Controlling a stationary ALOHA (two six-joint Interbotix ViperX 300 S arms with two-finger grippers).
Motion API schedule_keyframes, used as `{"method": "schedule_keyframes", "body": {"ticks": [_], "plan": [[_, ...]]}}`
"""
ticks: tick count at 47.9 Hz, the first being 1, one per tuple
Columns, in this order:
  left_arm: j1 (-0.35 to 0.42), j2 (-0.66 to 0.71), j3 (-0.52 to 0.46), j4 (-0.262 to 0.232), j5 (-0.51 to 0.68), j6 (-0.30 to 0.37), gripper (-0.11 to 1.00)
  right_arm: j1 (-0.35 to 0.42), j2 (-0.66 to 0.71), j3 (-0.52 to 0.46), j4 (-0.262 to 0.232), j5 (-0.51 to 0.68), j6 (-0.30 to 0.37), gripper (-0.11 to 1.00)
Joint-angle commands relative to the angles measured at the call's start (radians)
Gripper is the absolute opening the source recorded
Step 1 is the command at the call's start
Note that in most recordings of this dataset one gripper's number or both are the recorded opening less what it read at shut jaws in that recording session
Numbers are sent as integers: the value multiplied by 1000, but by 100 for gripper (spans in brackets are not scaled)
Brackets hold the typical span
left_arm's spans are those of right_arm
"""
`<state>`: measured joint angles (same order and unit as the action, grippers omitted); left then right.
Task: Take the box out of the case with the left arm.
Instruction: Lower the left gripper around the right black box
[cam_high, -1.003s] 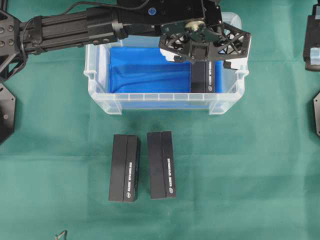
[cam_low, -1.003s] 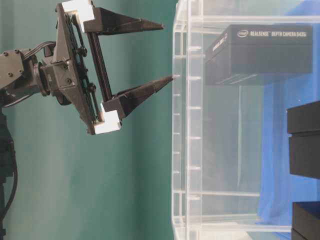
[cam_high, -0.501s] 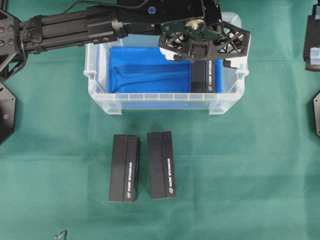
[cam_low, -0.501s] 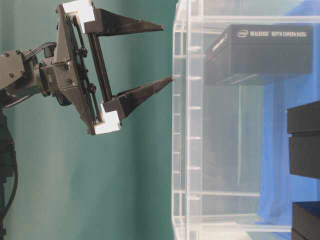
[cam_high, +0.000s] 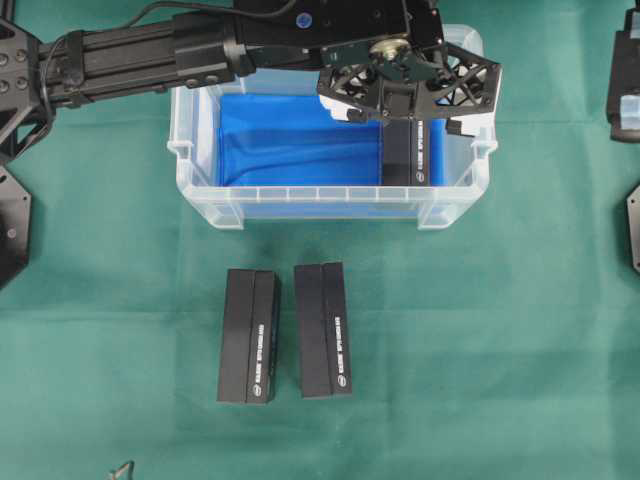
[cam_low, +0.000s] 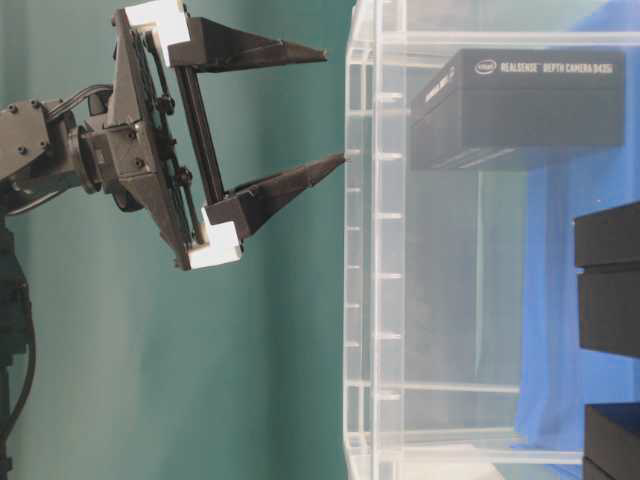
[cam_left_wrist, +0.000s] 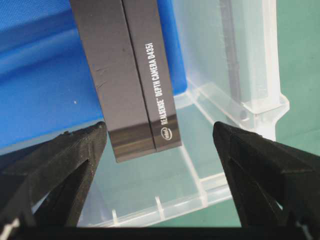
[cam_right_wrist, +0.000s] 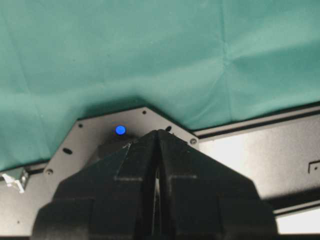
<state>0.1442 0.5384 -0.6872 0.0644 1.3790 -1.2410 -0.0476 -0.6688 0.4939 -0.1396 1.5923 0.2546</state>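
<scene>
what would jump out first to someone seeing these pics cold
Probably the left gripper, jaws spread wide, poised over the black box that lies at the right end of the clear case on bright blue cloth. Next, two more black boxes lying side by side on the green cloth in front of the case.
</scene>
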Motion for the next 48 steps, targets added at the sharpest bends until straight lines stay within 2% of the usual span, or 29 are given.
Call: {"method": "schedule_keyframes", "body": {"ticks": [1,28,48], "plan": [[5,-21,-17,8,-2,-2,90,-2,-2,-11,2,2,0,0],[20,-12,48,23,-49,-12,90,-2,-2,-11,5,2,2,0],[37,-35,161,28,-130,-14,90,-2,-2,-12,6,2,2,0]]}}
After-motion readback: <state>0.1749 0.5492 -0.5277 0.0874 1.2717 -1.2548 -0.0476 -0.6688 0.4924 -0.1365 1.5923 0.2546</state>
